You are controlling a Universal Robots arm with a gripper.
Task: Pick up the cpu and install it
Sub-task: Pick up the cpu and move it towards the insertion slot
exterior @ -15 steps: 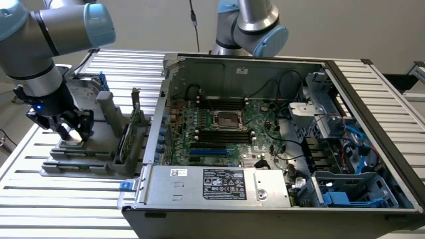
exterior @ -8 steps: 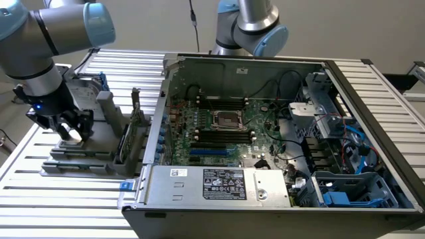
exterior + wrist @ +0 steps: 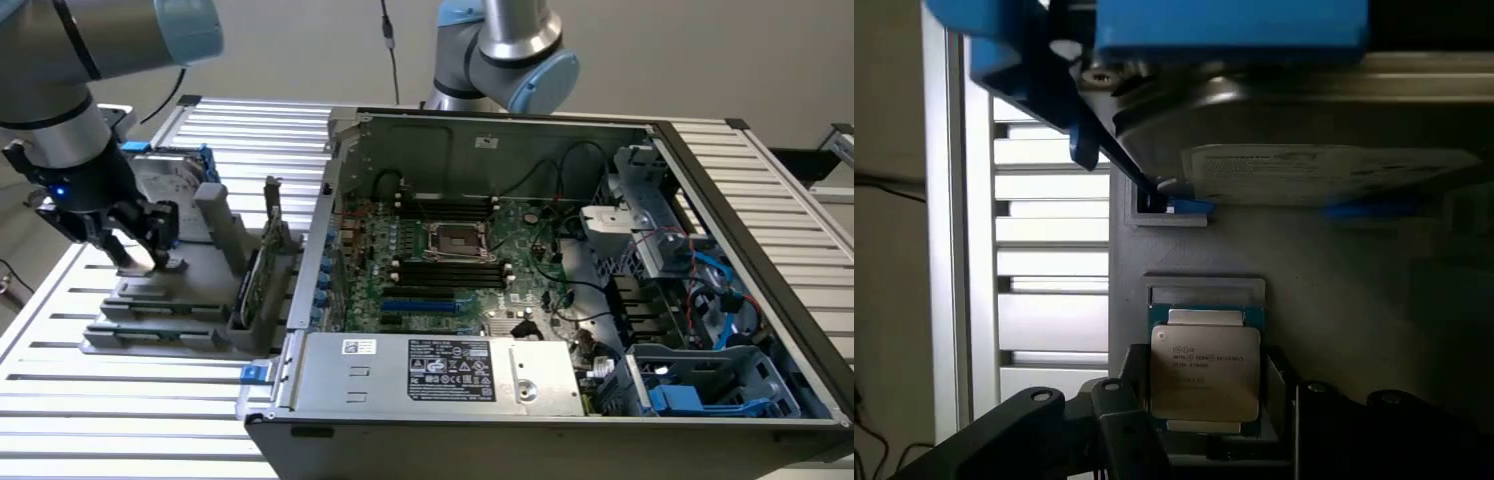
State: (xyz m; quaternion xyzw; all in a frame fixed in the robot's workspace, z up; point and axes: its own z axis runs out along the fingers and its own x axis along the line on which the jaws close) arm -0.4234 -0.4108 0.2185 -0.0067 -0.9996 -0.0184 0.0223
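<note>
Gripper: the gripper (image 3: 138,262) is open and low over the grey holder (image 3: 174,312) at the exterior view's left.
Fingers: in the wrist view the dark fingers (image 3: 1122,425) stand on either side of the cpu; I cannot tell whether they touch its edges.
Cpu: the cpu (image 3: 1204,372) lies flat in a shallow recess of the holder, silver top with printed text facing up.
Hard drive: the hard drive (image 3: 1324,172) with its blue frame sits in the same holder, near the cpu but apart from it.
Counter: the slatted metal counter (image 3: 120,405) carries the holder and the computer case (image 3: 481,135).
Case: it lies open, motherboard facing up.
Socket: the socket (image 3: 454,238) sits mid-board, well apart from the cpu.
</note>
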